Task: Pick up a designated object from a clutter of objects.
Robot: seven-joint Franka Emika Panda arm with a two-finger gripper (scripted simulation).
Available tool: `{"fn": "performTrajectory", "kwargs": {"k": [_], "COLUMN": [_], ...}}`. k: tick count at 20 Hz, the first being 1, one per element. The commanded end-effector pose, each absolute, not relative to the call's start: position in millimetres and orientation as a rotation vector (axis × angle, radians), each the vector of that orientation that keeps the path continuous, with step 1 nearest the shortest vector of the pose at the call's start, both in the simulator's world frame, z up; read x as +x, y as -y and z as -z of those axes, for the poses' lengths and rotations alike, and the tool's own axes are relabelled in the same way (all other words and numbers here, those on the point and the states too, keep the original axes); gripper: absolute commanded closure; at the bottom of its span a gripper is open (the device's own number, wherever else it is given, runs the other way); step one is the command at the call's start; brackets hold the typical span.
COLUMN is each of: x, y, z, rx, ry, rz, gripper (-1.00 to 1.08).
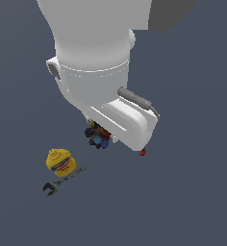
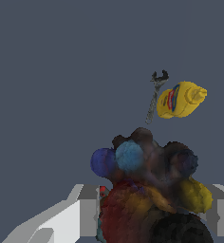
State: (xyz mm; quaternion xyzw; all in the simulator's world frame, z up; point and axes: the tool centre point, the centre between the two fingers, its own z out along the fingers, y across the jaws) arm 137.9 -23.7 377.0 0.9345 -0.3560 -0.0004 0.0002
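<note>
We see the Panda's gripper (image 1: 102, 137) poised high over the grey floor (image 1: 192, 192), its pale fingers (image 2: 88, 211) set on either side of the designated object (image 1: 98, 137), the small dark lump of red, black and blue. In the wrist view that object (image 2: 147, 190) fills the space between the two fingers, so it lies straight ahead of the tool, not off to one side. The gap looks narrow and matched to the object's width. We judge the jaws closed on it, though the contact faces themselves are hidden behind its bulk. It hangs well clear of the floor (the thin rod end does not show here, so neither does its long axis). The yellow mustard bottle (image 1: 60, 162) and the grey-black wrench (image 1: 62, 181) lie close together, apart from the gripper toward the exterior view's lower left. A straight upward lift looks unobstructed to us.
</note>
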Motion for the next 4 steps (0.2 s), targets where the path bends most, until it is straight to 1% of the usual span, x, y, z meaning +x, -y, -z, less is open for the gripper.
{"fn": "performTrajectory", "kwargs": {"k": [1, 4], "x": [139.2, 139.7], "y": [25.0, 25.5], "z": [-381.5, -382.7], "rx": [2.936, 2.936], "ry": [1.118, 1.118], "rz": [0.000, 0.000], "gripper": [1.08, 1.08]}}
